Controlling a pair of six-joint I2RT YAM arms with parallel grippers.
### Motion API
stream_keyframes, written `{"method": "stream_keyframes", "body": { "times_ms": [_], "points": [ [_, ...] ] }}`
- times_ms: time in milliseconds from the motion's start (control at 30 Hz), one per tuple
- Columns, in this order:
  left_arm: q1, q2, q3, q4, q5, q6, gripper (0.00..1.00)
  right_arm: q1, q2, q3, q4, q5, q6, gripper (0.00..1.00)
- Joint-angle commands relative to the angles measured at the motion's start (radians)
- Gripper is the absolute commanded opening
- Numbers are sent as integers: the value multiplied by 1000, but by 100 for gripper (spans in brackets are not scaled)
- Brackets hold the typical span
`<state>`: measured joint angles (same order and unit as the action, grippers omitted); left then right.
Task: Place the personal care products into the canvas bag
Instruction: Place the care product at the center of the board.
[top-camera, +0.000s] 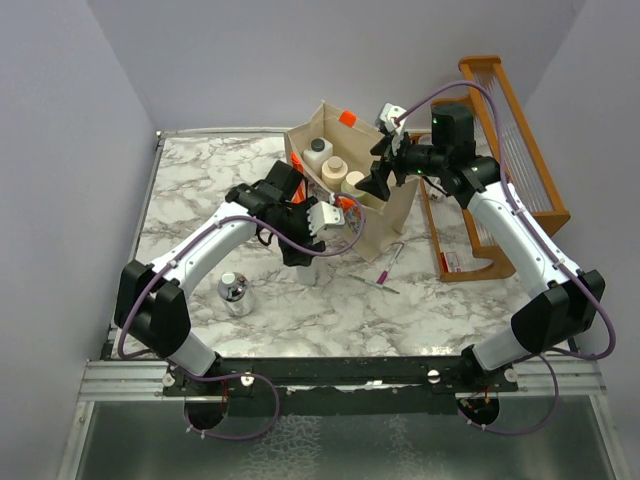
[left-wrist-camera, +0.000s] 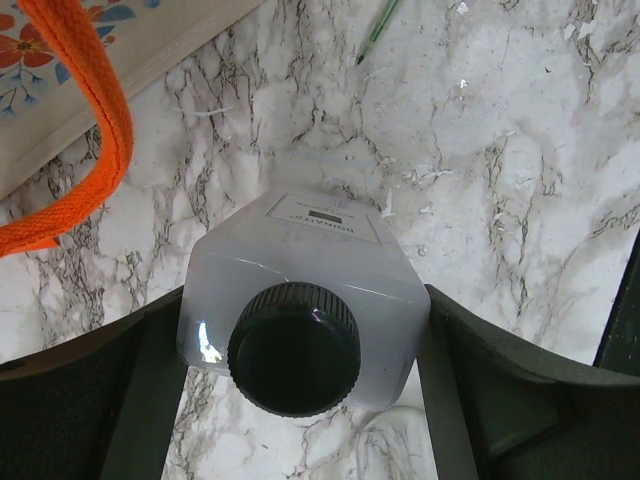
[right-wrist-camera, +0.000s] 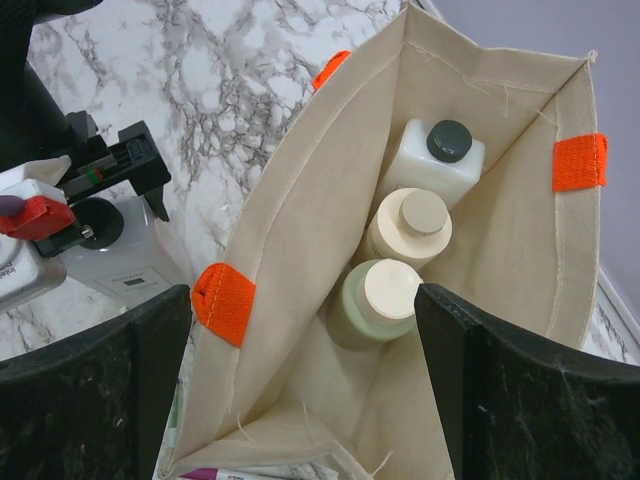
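- The white bottle (left-wrist-camera: 300, 270), upright on the table (left-wrist-camera: 520, 150), is clasped by the left gripper (left-wrist-camera: 305, 330).
- The right gripper (right-wrist-camera: 300, 300) is held wide open above the bag (right-wrist-camera: 290, 170), in which three bottles (right-wrist-camera: 405, 225) are stood.

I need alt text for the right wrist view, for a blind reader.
An open canvas bag, from above, holds a white bottle with a dark cap, a beige bottle and an olive-green bottle, both cream-capped. The right pincer stands open over it.

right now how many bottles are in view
5. In the canvas bag: grey-capped white, beige, olive-green. On the table: a second white bottle between the left gripper's fingers, a chrome-capped bottle nearer the front. None seem hidden.
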<state>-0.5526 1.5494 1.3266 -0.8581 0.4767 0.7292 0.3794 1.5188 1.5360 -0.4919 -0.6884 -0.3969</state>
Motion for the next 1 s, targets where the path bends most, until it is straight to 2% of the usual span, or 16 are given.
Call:
{"method": "stream_keyframes", "body": {
  "times_ms": [0,33,67,267,467,567,700,967],
  "points": [
    [-12,-55,-26,59,-3,-25,87,1,-8,-2,41,6,14,93],
    [-12,-62,-30,66,-1,-27,95,1,-8,-5,47,4,18,93],
    [-13,-67,-31,70,3,-27,98,0,-8,-8,53,3,23,93],
    [-12,-111,-15,64,-12,-23,99,1,-22,-34,102,2,81,93],
    [12,-224,-19,109,-67,-60,99,7,-21,13,67,-110,94,93],
    [89,-285,-42,141,-63,-91,99,24,-36,2,65,-110,82,93],
    [264,-348,-55,177,-41,-137,99,63,-50,-19,39,-116,51,93],
    [449,-348,-25,284,-161,-325,99,304,-11,-40,-35,74,-42,94]
  ]
}}
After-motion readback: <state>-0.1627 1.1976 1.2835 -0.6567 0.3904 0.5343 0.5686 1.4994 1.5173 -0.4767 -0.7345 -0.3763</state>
